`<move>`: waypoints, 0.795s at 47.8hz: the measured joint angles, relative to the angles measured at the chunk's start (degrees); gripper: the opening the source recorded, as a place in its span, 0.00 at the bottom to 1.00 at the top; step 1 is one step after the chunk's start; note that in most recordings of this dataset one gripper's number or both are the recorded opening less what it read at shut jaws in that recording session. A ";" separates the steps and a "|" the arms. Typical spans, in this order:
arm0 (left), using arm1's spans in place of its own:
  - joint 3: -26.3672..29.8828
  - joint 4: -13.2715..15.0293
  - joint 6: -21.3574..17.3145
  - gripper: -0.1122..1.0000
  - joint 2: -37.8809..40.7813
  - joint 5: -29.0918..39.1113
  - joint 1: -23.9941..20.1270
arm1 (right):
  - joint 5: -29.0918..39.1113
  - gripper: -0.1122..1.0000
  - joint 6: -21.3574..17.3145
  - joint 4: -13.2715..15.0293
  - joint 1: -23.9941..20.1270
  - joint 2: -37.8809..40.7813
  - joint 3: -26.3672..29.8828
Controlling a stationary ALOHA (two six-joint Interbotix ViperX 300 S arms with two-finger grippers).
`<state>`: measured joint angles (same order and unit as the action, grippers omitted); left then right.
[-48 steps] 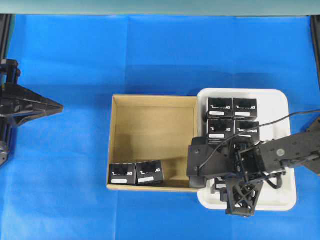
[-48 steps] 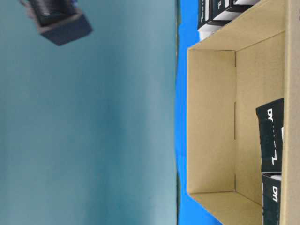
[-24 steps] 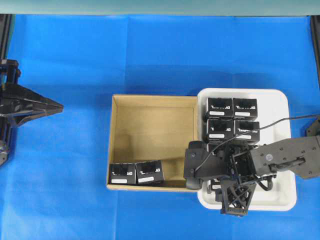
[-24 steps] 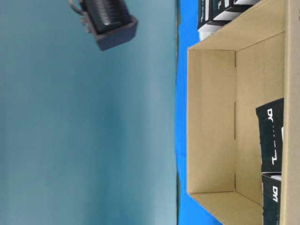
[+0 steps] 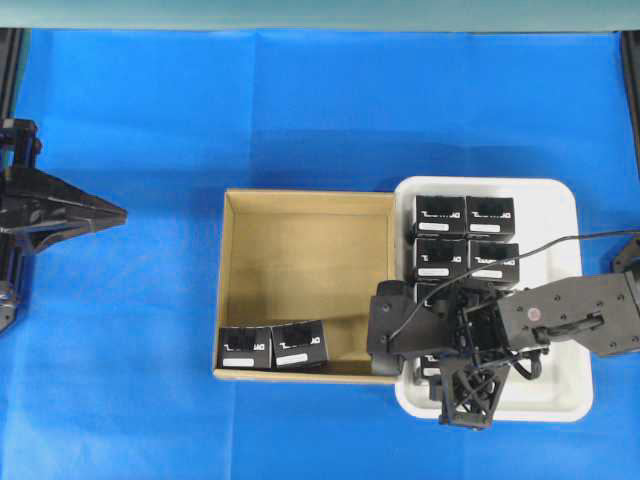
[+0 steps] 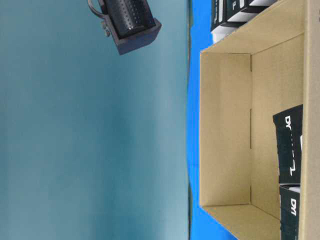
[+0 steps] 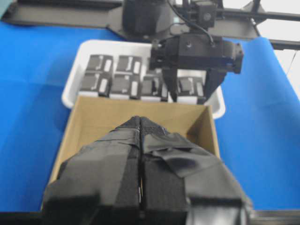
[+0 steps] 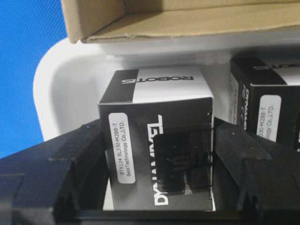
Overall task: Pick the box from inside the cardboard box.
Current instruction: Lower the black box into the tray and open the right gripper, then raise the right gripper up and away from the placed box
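1. Overhead view: the cardboard box (image 5: 305, 285), shallow and brown with low walls, is seen near the middle of the blue bench (image 5: 150, 120). Two black boxes (image 5: 273, 346) with white label strips lie side by side in its near left corner, touching each other. Just beside its right wall sits a white tray (image 5: 575, 300) holding further identical black boxes. The right tool (image 5: 440, 360) is lowered over the tray's near left part. The left tool (image 5: 105, 212) is seen well apart, at the bench's left edge, its fingers pressed together to a point.

2. Table-level view: the cardboard box (image 6: 225, 130) is shown turned on its side. Black boxes with pale lettering are seen against its wall at the frame's right edge. A dark part of an arm (image 6: 130, 22) hangs above.

3. Left wrist view: the left tool's fingers (image 7: 140, 154) are seen closed together, with nothing between them. Beyond lie the cardboard box (image 7: 140, 112) and the tray (image 7: 79, 65).

4. Right wrist view: a black box (image 8: 159, 145), with a white top band and a white label strip on its face, stands in the tray (image 8: 61, 93) between the right tool's spread fingers (image 8: 65, 164). Whether the fingers touch it cannot be told.
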<state>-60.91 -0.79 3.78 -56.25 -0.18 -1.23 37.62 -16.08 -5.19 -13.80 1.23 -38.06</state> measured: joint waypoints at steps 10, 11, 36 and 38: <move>-0.09 0.00 0.00 0.04 0.00 0.00 0.00 | -0.62 0.66 -0.09 -0.09 0.18 0.00 0.00; 0.00 0.00 0.00 0.04 0.00 0.00 0.00 | -0.62 0.66 -0.09 -0.09 0.18 0.00 0.00; -0.09 0.00 0.00 0.04 0.00 0.00 0.00 | 0.18 0.87 -0.26 -0.09 0.26 -0.26 1.67; 0.00 0.00 0.00 0.04 0.00 0.00 0.00 | 0.79 0.87 -0.26 -0.09 0.26 -0.70 2.11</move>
<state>-60.91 -0.79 3.78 -56.25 -0.18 -1.23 38.41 -16.35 -5.27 -13.54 0.53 -35.95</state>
